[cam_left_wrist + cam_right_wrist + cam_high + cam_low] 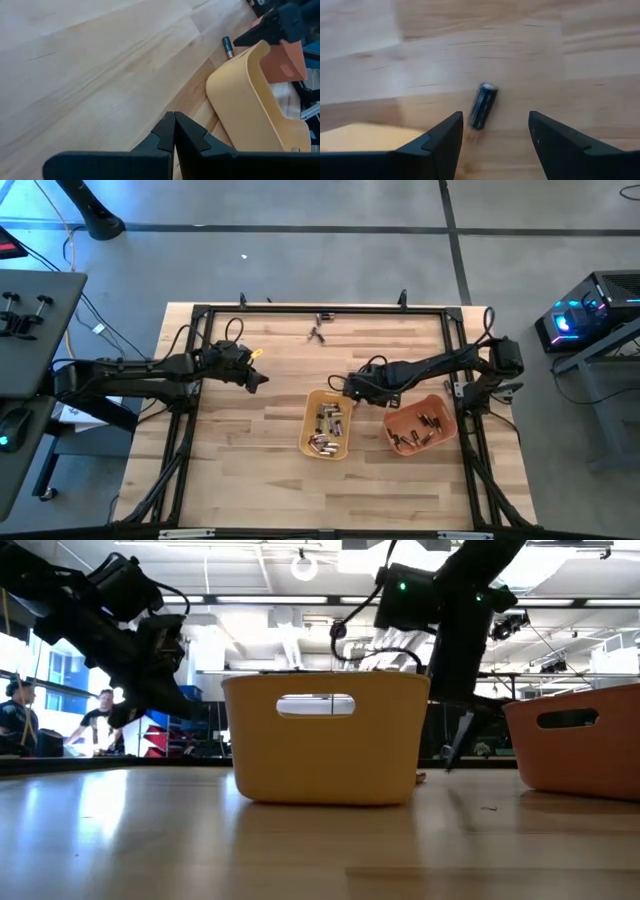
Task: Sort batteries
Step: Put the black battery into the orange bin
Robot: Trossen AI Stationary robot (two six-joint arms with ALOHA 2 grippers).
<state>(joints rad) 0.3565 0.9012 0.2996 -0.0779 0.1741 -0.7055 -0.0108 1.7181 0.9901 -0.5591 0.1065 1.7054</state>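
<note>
A single dark cylindrical battery with a coppery end lies flat on the pale wooden table, just beyond the far rim of the yellow plastic tray, at about 1 o'clock from that tray's centre in the high view. The right gripper hangs directly over this cell with its two dark fingers spread wide apart, one on each side of it and neither touching it. More batteries lie in a heap inside the yellow tray, and another cluster of dark cells rests in the orange plastic tray, which stands just beside the yellow one at its 3 o'clock. The left gripper waits above bare wood at roughly 10 o'clock from the yellow tray, well apart from it, its fingertips pressed together on nothing (the left wrist view shows the lone battery too, beside the tray's curved wall). Near the far edge of the table, at 12 o'clock, a few small dark batteries lie loose.
</note>
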